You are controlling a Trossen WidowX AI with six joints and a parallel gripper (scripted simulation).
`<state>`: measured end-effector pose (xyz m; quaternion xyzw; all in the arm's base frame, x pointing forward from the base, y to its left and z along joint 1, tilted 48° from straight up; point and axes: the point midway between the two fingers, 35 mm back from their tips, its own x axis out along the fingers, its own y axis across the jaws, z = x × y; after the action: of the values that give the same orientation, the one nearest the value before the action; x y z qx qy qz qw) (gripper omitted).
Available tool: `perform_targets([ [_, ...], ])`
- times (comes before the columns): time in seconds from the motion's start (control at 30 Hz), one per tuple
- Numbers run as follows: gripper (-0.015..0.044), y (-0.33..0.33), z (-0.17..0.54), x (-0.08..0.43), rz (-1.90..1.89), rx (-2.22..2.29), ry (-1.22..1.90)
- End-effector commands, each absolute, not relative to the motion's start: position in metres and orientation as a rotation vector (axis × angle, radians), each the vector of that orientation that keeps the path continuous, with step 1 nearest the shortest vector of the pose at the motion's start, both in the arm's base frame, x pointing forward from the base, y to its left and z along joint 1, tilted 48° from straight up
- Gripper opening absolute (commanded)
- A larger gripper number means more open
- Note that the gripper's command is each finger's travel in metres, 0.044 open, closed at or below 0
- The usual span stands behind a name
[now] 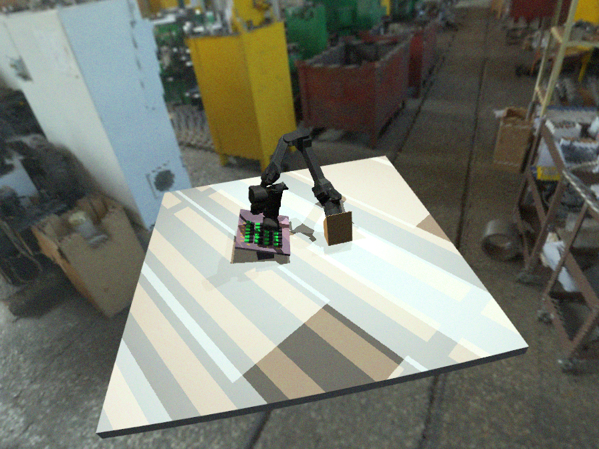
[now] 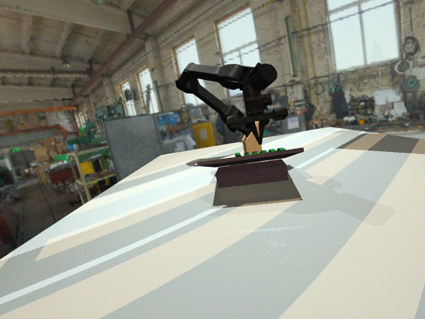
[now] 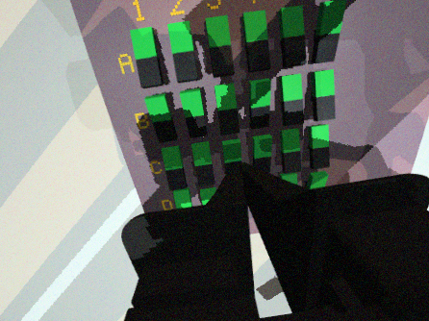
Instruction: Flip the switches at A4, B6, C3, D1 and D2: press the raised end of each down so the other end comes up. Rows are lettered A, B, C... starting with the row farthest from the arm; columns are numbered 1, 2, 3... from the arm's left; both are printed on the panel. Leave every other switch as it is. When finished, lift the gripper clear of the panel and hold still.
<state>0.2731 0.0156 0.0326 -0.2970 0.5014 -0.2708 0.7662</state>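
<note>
The switch panel [image 1: 285, 228] [image 2: 209, 164] [image 3: 107, 68] has rows of rocker switches, each with a green far half and a black near half. My gripper [image 2: 260, 143] [image 3: 239, 170] is shut and empty. Its tips are close above the panel, over the near part of C3 [image 3: 232, 151] in the wrist view; contact cannot be told. A4 [image 3: 255, 27] and B6 [image 3: 325, 84] show whole. D1 [image 3: 182, 198] and D2 [image 3: 208, 195] show only their far parts. The fingers hide D3 and D4. Which end of each switch is raised is hard to tell.
A brown wooden block [image 1: 339, 228] [image 2: 251, 145] stands at the arm's base, beside the panel. The panel sits tilted on a dark stand [image 2: 252, 173] on the striped table [image 1: 210, 319]. Shadows of the arm cross the panel.
</note>
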Motion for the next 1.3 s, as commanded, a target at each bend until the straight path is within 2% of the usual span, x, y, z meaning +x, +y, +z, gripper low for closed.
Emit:
perform_targets([
  [0.0, 0.0, 0.011, 0.029, 0.276, -0.587, -0.651, 1.086],
  [1.27, 0.0, -0.002, 0.018, 0.283, -0.588, -0.651, 1.085],
])
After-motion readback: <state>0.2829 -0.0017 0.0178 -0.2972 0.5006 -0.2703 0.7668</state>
